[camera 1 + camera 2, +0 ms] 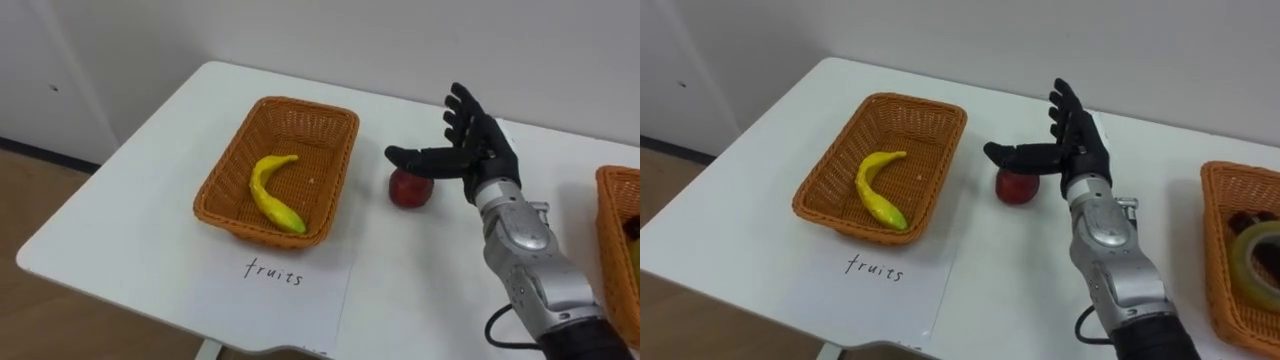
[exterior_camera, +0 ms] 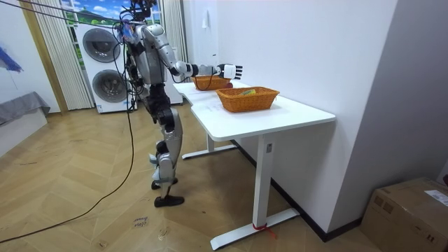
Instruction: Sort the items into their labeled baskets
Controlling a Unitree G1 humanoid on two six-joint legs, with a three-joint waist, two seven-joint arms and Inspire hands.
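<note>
Apple [image 1: 410, 188] on the table [image 1: 130, 240], just beside the fruit basket [image 1: 228, 165] holding a banana [image 1: 272, 195]; my right hand [image 1: 483, 155] hovers over it, fingers [image 1: 465, 112] spread, grasping nothing.

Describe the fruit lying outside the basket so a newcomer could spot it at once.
On the white table, find the wicker basket holding a banana. Just right of it, on the bare tabletop beneath the thumb of the open right hand, sits the apple: round and dark red, not long and yellow.
</note>
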